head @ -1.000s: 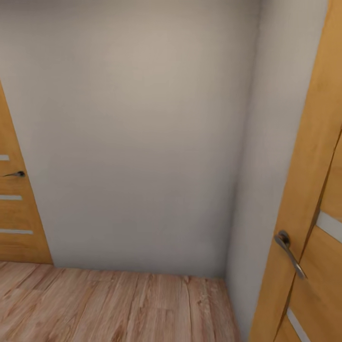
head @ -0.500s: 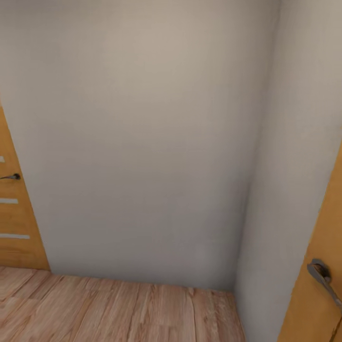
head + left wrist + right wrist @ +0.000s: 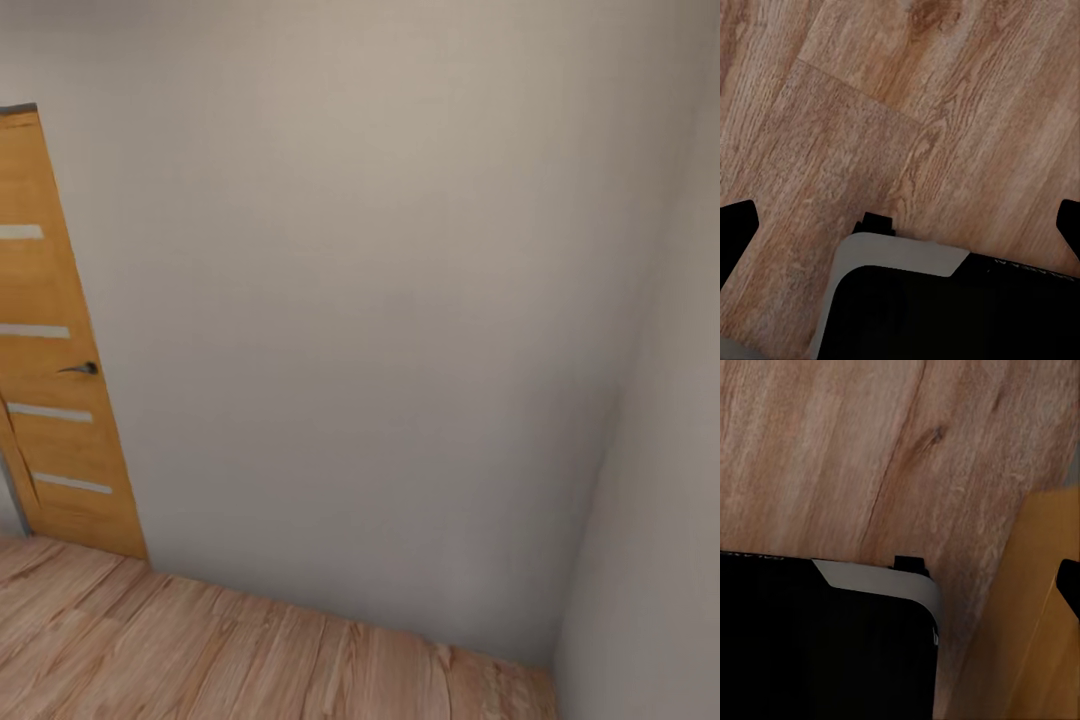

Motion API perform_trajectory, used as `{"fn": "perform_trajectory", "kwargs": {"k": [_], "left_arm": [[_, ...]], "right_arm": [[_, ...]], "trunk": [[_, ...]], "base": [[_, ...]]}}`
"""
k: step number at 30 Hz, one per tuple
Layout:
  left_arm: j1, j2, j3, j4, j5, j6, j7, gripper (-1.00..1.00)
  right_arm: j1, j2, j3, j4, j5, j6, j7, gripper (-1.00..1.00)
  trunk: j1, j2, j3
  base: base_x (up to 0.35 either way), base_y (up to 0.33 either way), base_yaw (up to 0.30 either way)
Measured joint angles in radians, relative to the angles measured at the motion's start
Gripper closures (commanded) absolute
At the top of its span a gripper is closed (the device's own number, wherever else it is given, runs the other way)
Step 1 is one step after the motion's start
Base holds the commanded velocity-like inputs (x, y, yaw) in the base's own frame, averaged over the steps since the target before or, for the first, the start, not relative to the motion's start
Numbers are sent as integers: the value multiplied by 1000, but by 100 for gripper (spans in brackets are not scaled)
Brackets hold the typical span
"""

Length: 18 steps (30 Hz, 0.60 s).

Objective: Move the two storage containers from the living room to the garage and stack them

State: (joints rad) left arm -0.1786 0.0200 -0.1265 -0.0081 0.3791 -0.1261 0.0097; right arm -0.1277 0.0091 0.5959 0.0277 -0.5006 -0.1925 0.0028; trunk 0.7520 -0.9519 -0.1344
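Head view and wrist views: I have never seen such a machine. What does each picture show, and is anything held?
This is a simulated wheeled robot with two arms. The head view looks forward from its head at a pale wall, a wooden door with a handle, and a plank floor. Each wrist view looks down from an arm at that floor and the robot's black body. The left gripper has dark fingertips far apart: open, holding nothing. Of the right gripper one fingertip shows, beside an orange panel, perhaps a door. Whether it is open, I cannot tell.
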Motion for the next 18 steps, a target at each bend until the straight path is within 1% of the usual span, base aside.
{"fn": "perform_trajectory", "kwargs": {"k": [6,12,13,18], "left_arm": [[0,0,0,0,0,0,0,-100],[0,1,0,0,0,0,0,-100],[0,1,0,0,0,0,0,-100],[0,2,0,0,-1,0,0,-100]], "right_arm": [[0,1,0,0,0,0,0,-100],[0,1,0,0,0,-1,0,-100],[0,1,0,0,1,-1,0,-100],[0,1,-1,0,-2,-2,0,-100]], "trunk": [[0,0,0],[0,0,0],[0,0,0],[1,0,0]], "base": [[295,0,276],[220,0,276],[184,0,276],[12,0,277]]}}
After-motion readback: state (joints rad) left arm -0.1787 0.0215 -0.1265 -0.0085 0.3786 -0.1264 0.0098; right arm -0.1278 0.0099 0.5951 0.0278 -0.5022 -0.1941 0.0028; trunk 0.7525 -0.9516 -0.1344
